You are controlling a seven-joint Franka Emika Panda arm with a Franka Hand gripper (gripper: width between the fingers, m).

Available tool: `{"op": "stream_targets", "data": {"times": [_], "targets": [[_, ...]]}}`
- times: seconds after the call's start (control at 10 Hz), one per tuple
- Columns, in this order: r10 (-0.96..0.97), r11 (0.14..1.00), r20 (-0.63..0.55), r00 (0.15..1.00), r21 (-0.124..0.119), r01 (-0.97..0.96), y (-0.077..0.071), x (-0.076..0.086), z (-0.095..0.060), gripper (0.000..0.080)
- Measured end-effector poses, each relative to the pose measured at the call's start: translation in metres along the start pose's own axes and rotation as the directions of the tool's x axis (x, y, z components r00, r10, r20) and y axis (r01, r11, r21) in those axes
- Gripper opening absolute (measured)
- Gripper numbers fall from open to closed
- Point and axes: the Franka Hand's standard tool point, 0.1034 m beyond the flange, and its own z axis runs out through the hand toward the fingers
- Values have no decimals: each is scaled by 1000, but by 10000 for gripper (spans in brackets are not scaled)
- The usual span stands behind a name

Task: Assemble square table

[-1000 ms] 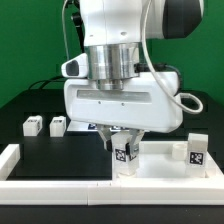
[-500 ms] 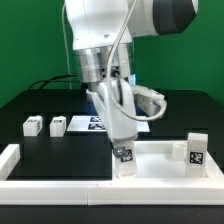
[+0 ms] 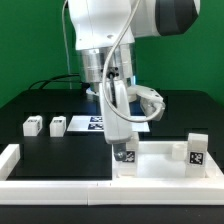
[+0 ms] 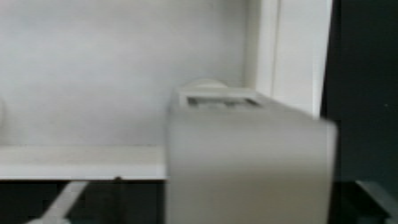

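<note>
Seating a leg (image 3: pixel 126 157) into a corner of the table top (image 3: pixel 165 172), by the look of it, with the hand (image 3: pixel 124 147) opening around that leg from above and turned at an angle to the top's edges. Stands upright between the open fingers, tag toward the exterior camera, foot down at the corner of the top nearest the middle of that view. Cannot tell whether threaded in or only resting at the hole, the joint being hidden behind the raised rim.

Lies flat on the black surface (image 3: pixel 60 150), that top, toward the exterior view's right, just behind the long white rail (image 3: pixel 50 188). Carries a second leg (image 3: pixel 196 150) upright near its right-hand corner. Leaves an outer spare leg (image 3: pixel 32 126) and an inner spare leg (image 3: pixel 57 125) waiting at the exterior view's left, well apart from the top and beside the marker board (image 3: pixel 90 123).

Shows little in the wrist view: a blurred pale block close to the lens, tight against the rim, too soft to read.

Probably calls for this: hold the leg plumb over the hole, press down lightly while turning, and twist in short strokes. Loosen and re-grip without tipping it. Watch for the top sliding or spinning on the surface under the twist. Stop once the foot sits flush and the turning stiffens
</note>
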Motion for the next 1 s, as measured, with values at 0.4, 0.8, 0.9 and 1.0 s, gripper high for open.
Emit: {"op": "stream_targets", "data": {"times": [0.4, 0.8, 0.9, 1.0], "targets": [[-459, 888, -30, 888, 11, 460, -8, 1, -6, 648], [-847, 531, -38, 530, -57, 845, -8, -17, 0, 649], [-896, 444, -33, 443, -61, 894, -7, -13, 0, 649], [-900, 435, -35, 434, -62, 898, -6, -8, 0, 649]]}}
